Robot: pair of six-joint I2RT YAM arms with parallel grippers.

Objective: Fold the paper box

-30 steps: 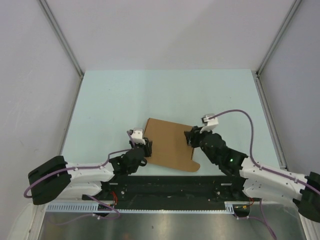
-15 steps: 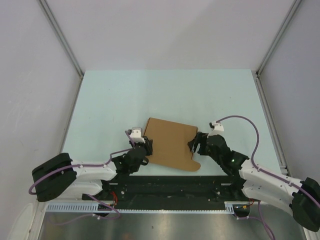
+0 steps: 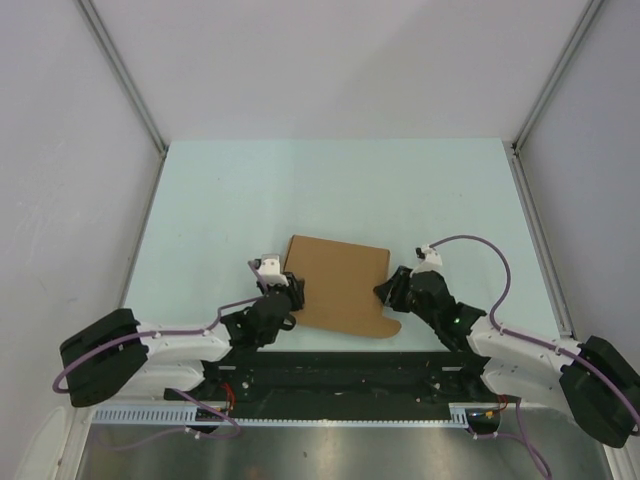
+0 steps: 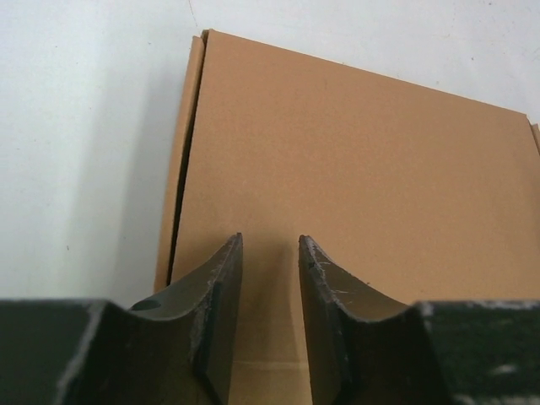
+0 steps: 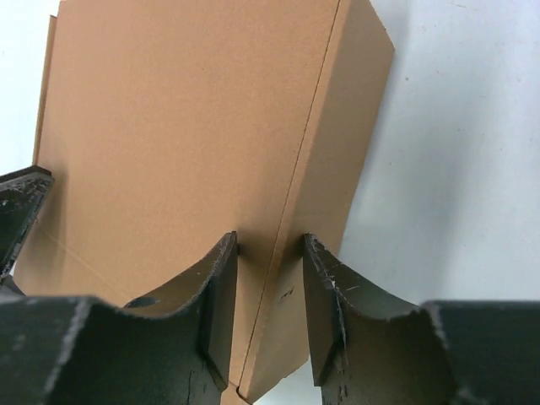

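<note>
While the plain brown cardboard paper box (image 3: 338, 285) lies flat at the centre of the pale desk (image 3: 330, 190), the left end effector (image 3: 291, 291) and right end effector (image 3: 386, 292) each stand open at an opposite side edge. Uneven pulling could probably tear or skew a flap.

Plain brown paper box (image 3: 338, 286), pale-green table (image 3: 230, 190)

A pale mint-green counter (image 3: 330, 185) stretches beyond the jaws. Plain white panel walls (image 3: 340, 60) with grey metal corner posts (image 3: 125, 80) enclose it, evenly lit.
</note>
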